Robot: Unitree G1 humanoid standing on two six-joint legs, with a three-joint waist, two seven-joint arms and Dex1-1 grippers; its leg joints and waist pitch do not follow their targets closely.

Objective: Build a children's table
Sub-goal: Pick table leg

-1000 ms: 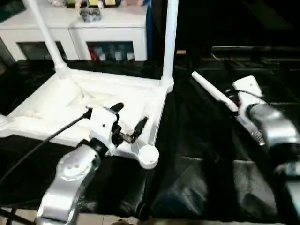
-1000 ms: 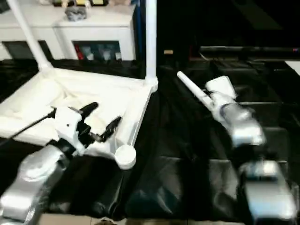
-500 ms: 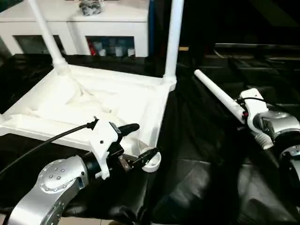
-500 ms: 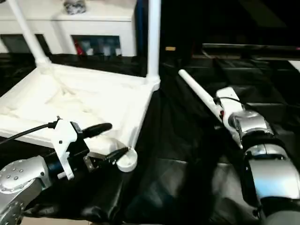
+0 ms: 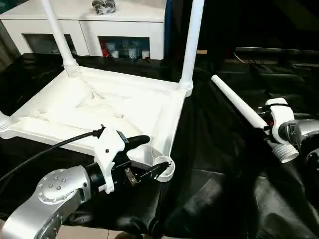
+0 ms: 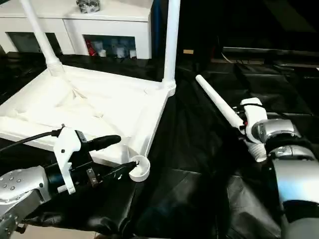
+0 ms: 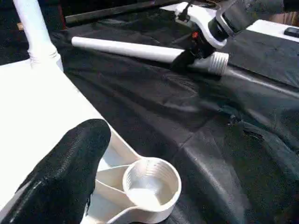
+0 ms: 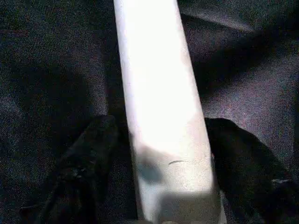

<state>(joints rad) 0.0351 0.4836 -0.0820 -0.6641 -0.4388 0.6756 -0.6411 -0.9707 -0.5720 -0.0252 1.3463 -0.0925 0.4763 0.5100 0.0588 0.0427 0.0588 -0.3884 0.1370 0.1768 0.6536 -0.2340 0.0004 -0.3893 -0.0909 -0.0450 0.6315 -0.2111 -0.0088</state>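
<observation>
right hand [image 8: 161, 154] pinching the loose leg [image 5: 239, 107] — left hand [image 5: 144, 157] spread beside the tabletop's [image 5: 89, 109] corner socket [image 5: 163, 168].

White tabletop [image 5: 94, 107] and legs [image 5: 238, 107], black cloth [image 5: 214, 164], silver forearms [image 5: 55, 194].

Lit brightly from above. Glare washing out the leg [image 8: 161, 107] up close; soft sheen on black cloth [image 5: 219, 164].

readable text: none | labels, brands, numbers, signs: none legible | checked: tabletop [image 5: 99, 107], loose leg [image 5: 239, 107], both grippers' housings, cabinet [image 5: 89, 20] behind the tabletop | coloured items behind the cabinet glass too small to read
</observation>
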